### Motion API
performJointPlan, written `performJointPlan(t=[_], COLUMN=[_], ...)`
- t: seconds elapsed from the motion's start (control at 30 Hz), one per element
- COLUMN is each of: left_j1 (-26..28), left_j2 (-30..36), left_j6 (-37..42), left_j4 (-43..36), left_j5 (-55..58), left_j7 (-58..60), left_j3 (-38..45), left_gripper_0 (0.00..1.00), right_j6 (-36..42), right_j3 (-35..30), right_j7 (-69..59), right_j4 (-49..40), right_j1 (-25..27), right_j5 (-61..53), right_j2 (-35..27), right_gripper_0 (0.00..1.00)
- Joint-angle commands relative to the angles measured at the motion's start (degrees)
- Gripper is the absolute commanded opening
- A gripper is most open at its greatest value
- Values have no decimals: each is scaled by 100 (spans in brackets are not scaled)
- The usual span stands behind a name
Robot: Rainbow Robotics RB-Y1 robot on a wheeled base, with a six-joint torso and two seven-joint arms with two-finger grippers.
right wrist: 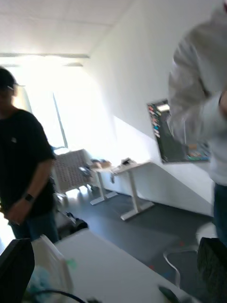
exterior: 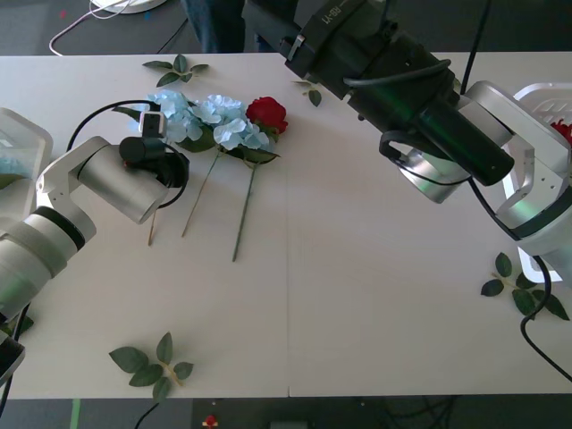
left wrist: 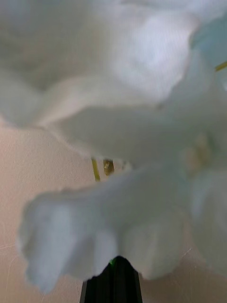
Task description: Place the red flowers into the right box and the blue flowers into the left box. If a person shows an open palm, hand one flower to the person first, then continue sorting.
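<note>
Blue flowers lie in a bunch at the table's far left-centre, their stems pointing toward me. One red flower lies against their right side. My left gripper is down at the leftmost blue bloom, and pale blue petals hang just beyond its black fingertips, which are pressed together on a green stem. The left box is at the left edge. The right box at the right edge holds a red flower. My right gripper is raised and open, facing the room, where a person in a pale top stands.
Loose green leaf sprigs lie at the near left, the far left, the far centre and the near right. My raised right arm stretches across the table's far right. The table's middle is bare.
</note>
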Motion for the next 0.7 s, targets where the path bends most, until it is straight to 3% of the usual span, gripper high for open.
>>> performJointPlan(t=[0.03, 0.27, 0.5, 0.63, 0.7], left_j1=[154, 294, 294, 294, 303], left_j2=[96, 201, 298, 456, 518], left_j6=[-19, -265, -212, 737, 1880], left_j4=[34, 60, -160, -924, -1636], left_j5=[-42, -42, 134, 406, 476], left_j7=[288, 288, 305, 253, 94], left_j3=[69, 25, 175, 570, 1036], left_gripper_0=[0, 0, 0, 0, 0], right_j6=[761, 1842, 3643, 4883, 5454], right_j3=[-43, -201, -772, -1352, -1827], right_j7=[160, 107, 265, 1030, 1733], right_j4=[-675, -1756, -3188, -3883, -4155], right_j1=[11, 811, 1734, 2129, 2331], right_j5=[-197, -742, -1383, -2157, -2921], right_j2=[-580, -1582, -2311, -2391, -2364], right_gripper_0=[100, 100, 100, 100, 100])
